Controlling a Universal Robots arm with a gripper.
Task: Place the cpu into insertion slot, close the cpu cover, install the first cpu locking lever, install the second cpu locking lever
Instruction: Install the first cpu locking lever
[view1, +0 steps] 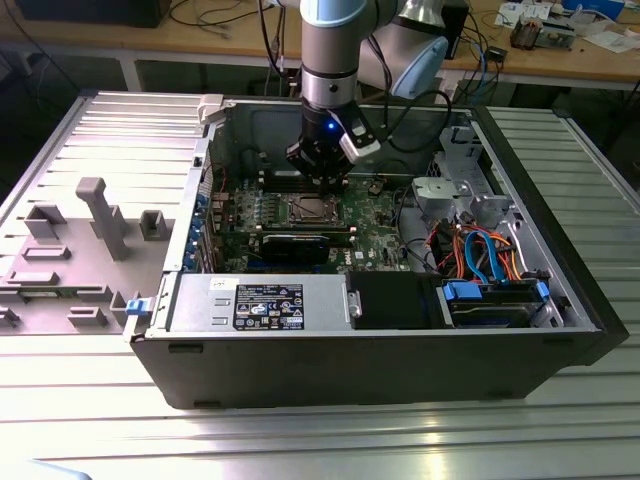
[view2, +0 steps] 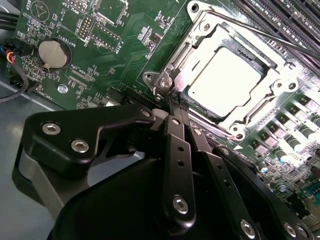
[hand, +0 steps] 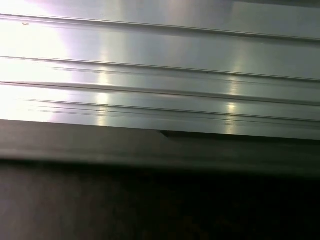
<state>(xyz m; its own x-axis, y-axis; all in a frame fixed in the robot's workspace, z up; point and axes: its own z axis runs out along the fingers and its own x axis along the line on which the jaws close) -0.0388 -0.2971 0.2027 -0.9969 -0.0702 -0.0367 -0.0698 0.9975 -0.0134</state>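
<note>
- The black multi-link gripper (view2: 175, 107) on the grey robot arm (view1: 328, 60) hung right over the green motherboard (view1: 375, 208) inside the open black PC case (view1: 400, 370), fingers pressed together to a narrow tip with nothing visible between them.
- That tip sat just beside the corner of the square silver-rimmed insertion slot (view2: 227, 75), near a hinge screw; touching or a hair off, I couldn't tell.
- The cpu, a flat square chip with a dull silver top (view2: 225, 75), was already lying in the slot, glaring under the light.
- The thin silver metal cpu cover frame (view2: 287, 82) looked folded down around the chip, its square cut-out showing the lid.
- A thin wire locking lever (view2: 280, 37) ran slantwise along the far side of the socket; latched or not, I couldn't say.
- Handling guess: the chip is light, rigid and slick, and fragile on its underside, so edges only. The cover is springy sheet metal, push on the frame, not the chip. The levers are stiff spring wire, take them at the bent end.
- Textures: matte black gripper links with shiny bolts, glossy board, a round coin cell (view2: 52, 54) off to one side.
- The first wrist view showed ribbed, shiny aluminium panel (hand: 160, 75).
</note>
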